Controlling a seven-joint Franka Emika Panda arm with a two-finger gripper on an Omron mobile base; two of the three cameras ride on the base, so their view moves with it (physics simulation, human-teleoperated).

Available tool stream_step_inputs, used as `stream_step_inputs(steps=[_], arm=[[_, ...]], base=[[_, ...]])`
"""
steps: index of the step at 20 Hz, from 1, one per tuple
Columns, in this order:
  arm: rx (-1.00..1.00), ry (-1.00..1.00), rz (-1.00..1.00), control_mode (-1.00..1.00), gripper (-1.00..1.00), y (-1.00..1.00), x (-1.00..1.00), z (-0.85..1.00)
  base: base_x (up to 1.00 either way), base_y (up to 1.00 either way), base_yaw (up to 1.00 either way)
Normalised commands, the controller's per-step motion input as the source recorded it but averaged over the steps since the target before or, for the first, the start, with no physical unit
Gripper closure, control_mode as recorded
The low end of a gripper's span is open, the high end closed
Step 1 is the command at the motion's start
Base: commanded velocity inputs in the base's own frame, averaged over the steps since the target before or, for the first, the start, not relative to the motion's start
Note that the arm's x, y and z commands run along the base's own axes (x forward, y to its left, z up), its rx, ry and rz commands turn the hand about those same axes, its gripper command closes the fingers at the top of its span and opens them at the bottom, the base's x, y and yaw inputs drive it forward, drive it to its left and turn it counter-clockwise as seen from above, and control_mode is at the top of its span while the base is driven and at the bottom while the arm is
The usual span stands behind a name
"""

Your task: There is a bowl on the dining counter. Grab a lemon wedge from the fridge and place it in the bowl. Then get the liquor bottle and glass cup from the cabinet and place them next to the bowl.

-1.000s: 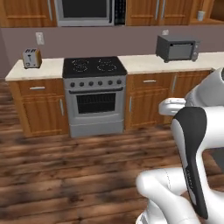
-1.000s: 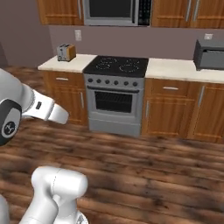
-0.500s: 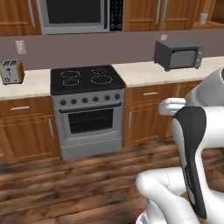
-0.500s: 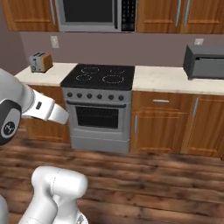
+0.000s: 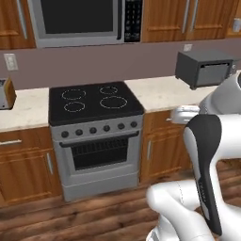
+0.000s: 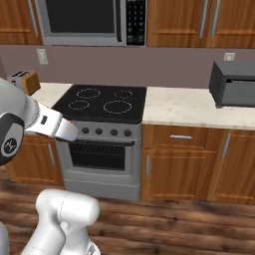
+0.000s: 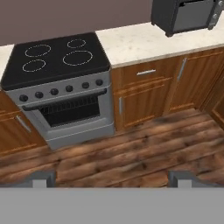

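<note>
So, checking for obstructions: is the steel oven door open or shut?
Shut: the grey steel oven door sits flush under the knobs.

The microwave (image 5: 80, 21) runs off the top edge. The toaster (image 5: 5, 93) is cut by the left edge. The toaster oven (image 7: 186, 15) loses its lower right corner behind the arm, and the wall cabinets (image 6: 199, 22) show lower parts alone.

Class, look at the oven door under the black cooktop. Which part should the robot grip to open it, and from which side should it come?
Grip the oven door's handle, the bar running level across the door's top edge, just below the knobs. Come from the front, tool open with one finger above the bar and one below. The bar stands out from the door, so pulling out and down would probably swing it open.
</note>
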Motion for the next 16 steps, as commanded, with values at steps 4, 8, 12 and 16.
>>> stream_step_inputs(steps=[4,8,12,16], arm=[[0.0,0.0,0.0,1.0,-1.0,0.0,0.0,0.0],[0.0,0.0,0.0,1.0,-1.0,0.0,0.0,0.0],[0.0,0.0,0.0,1.0,-1.0,0.0,0.0,0.0],[0.0,0.0,0.0,1.0,-1.0,0.0,0.0,0.0]], base=[[0.67,-0.51,0.0],[0.51,-0.73,0.0],[0.47,-0.83,0.0],[0.7,-0.8,0.0]])
